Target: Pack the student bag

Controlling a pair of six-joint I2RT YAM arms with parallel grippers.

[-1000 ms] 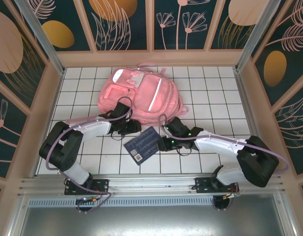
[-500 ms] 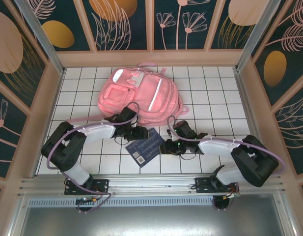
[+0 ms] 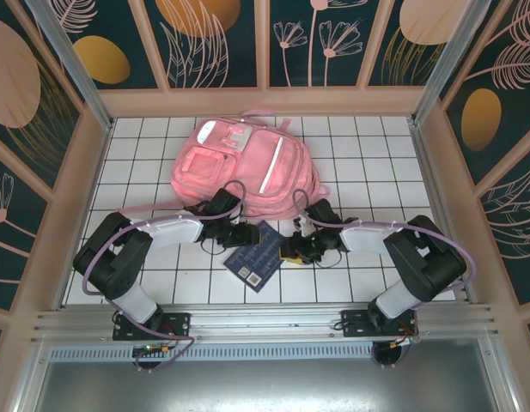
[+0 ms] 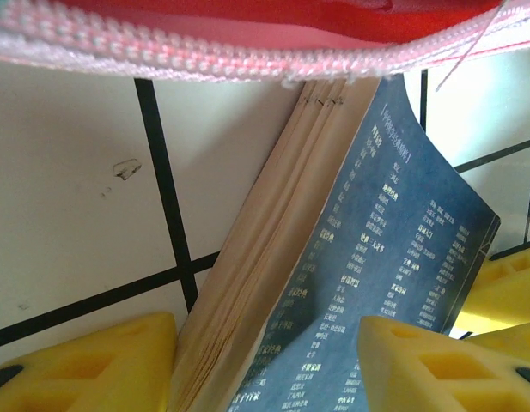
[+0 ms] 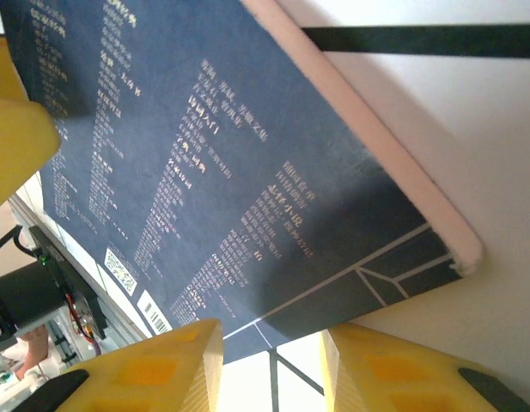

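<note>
Jaws apart on left gripper (image 4: 265, 348) straddling the book (image 4: 380, 223) and right gripper (image 5: 271, 365) at frame bottom; unclamped, book could snag student bag (image 3: 247, 163)'s zipper (image 4: 161, 56).

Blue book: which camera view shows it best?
Top external. It shows most of the outline of the blue book and its place on the tiles, just on the near side of the student bag. The left wrist view is a close-up of its page edges and part of the cover. The right wrist view shows part of the printed cover.
</note>
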